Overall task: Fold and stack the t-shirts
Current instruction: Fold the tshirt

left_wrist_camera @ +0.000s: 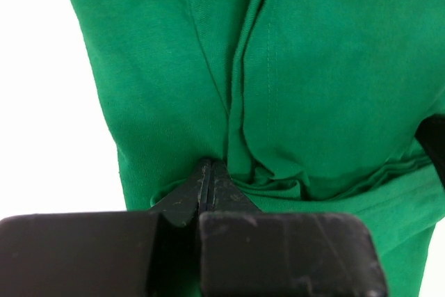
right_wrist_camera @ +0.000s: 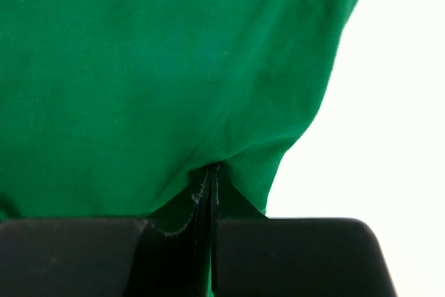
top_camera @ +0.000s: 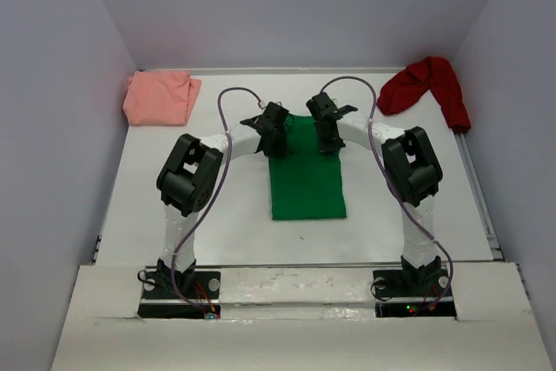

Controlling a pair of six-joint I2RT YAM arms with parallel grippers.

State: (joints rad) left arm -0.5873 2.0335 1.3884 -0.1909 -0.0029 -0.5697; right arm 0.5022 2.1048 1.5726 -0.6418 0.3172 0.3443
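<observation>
The bright green t-shirt (top_camera: 306, 178) lies in the middle of the table as a long narrow folded strip. My left gripper (top_camera: 280, 139) is shut on its left side, and my right gripper (top_camera: 328, 137) is shut on its right side. In the left wrist view green cloth (left_wrist_camera: 292, 67) bunches in folds at the shut tips (left_wrist_camera: 211, 166). In the right wrist view the cloth edge (right_wrist_camera: 160, 67) is pinched at the shut tips (right_wrist_camera: 211, 170). The salmon-pink t-shirt (top_camera: 159, 98) lies folded at the back left. The dark red t-shirt (top_camera: 427, 87) lies crumpled at the back right.
Grey walls close in the white table (top_camera: 226, 223) on three sides. The arm bases (top_camera: 180, 288) (top_camera: 415, 286) stand at the near edge. Cables loop over both arms near the back.
</observation>
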